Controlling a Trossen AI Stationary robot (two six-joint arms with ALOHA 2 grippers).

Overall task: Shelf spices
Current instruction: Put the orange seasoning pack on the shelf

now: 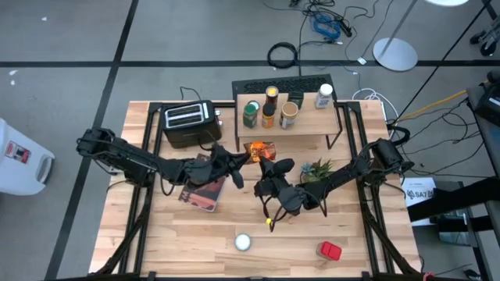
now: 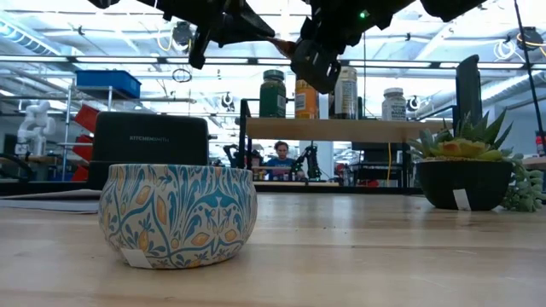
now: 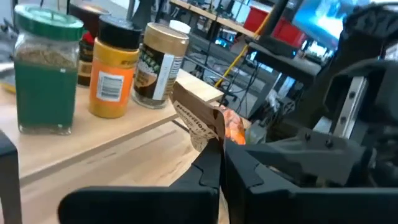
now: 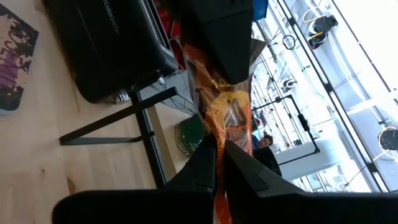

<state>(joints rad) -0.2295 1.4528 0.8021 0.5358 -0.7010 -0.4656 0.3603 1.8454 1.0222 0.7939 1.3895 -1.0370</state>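
The shelf point(image 1: 312, 119) stands at the table's far side with several spice jars on its wooden top, among them a green-lidded jar point(image 3: 43, 74), an orange jar point(image 3: 112, 71) and a white-topped jar point(image 1: 324, 97). An orange spice packet point(image 1: 261, 149) hangs in the air just in front of the shelf, between both grippers. My left gripper point(image 3: 221, 155) comes in from the left and is shut on it. My right gripper point(image 4: 219, 149) comes in from the right and near side and is shut on it too. My left gripper pinches the packet's tan paper edge point(image 3: 199, 127) between its two fingers, which lie about level and come from the table's left. The packet is lifted clear of the table. My right gripper pinches the packet's orange end point(image 4: 225, 127) between its two fingers, opposite the left gripper's hold. The fingers lie about level and come from the table's right and near side. The packet stretches between the two grippers, crumpled at the pinch.
A black toaster point(image 1: 187, 121) stands left of the shelf and a reddish book point(image 1: 205, 191) lies under the left arm. A potted plant point(image 1: 316, 168) stands by the right arm. Nearer the front are a patterned tin point(image 2: 177, 213), a small yellow thing point(image 1: 271, 222) and a red object point(image 1: 330, 250).
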